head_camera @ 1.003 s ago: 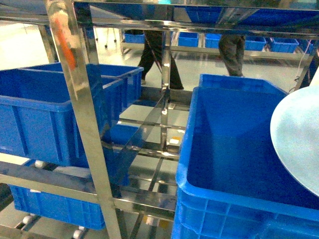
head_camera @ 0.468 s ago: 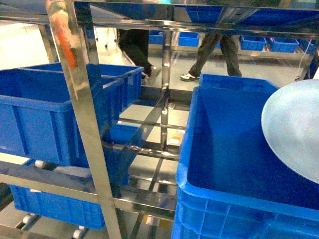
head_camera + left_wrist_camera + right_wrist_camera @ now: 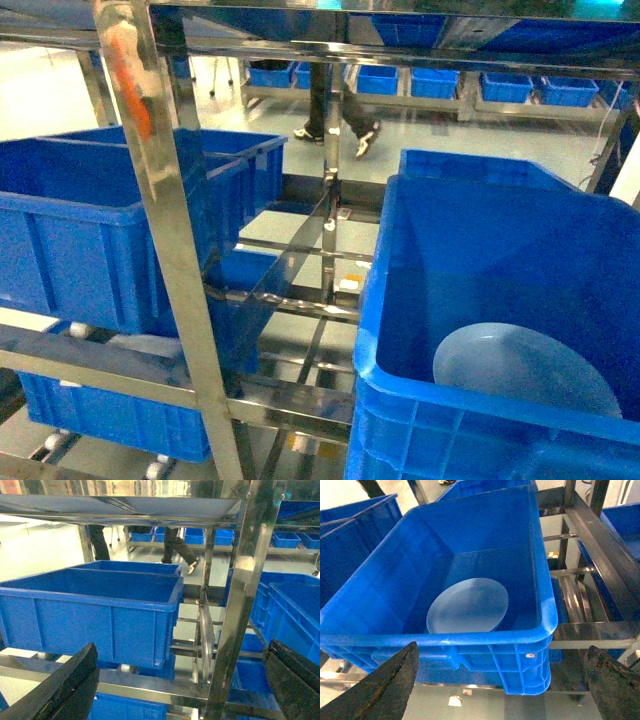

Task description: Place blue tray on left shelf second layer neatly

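Inside the near right crate (image 3: 470, 645), the blue tray (image 3: 468, 606) is lying flat; the right gripper (image 3: 502, 680), hovering spread and empty, should be pulling back cleanly.

The tray's (image 3: 525, 372) near edge is hidden behind the crate's (image 3: 420, 395) front wall in both views. A walker (image 3: 335, 110) beyond the rack is cut off above the legs. Both grippers show only fingertips at the wrist views' bottom corners.

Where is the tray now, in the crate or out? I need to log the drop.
In. The tray lies on the floor of the crate, against its near wall; neither pincer touches it.
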Controlling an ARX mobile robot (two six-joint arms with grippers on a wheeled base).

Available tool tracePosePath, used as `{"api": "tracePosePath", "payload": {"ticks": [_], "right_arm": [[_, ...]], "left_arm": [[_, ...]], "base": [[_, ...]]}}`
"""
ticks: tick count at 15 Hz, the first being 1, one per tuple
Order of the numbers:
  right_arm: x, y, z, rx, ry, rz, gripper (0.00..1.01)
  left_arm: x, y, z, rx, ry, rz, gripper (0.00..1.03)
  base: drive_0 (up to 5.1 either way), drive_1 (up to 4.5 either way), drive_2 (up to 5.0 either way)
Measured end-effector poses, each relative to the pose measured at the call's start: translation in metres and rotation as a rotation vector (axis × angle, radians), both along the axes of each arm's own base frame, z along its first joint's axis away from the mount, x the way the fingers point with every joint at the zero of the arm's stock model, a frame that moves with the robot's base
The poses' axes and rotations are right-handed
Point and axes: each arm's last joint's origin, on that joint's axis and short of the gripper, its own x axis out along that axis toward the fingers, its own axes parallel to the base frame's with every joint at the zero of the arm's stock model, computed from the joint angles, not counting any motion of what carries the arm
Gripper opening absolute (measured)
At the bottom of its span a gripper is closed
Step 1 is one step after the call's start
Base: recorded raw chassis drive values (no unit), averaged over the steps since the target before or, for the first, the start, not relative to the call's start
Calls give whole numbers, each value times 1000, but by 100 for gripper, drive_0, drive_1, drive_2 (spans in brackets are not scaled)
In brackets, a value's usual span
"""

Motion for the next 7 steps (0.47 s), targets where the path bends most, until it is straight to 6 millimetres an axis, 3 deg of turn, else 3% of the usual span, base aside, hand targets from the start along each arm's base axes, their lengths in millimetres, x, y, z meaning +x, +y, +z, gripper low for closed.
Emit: {"api": "tracePosePath", "payload": {"ticks": [1,3,4,7], "right_arm": [[-1,1,0,-29,-14,14,98],[-2,7,-10,-230,-381,38,74],[-3,10,-3,-256,-444,40,61],[-2,19,-7,-262,-411,26,22]], "left_arm": [[0,0,0,0,0,0,98],[0,0,0,0,1,1,98],[0,0,0,0,-1,-1,98],[0,0,0,0,-1,0,98]], "base": [[-448,332,-383],[-448,332,-383],[-448,332,-383],[-448,332,-383]]}}
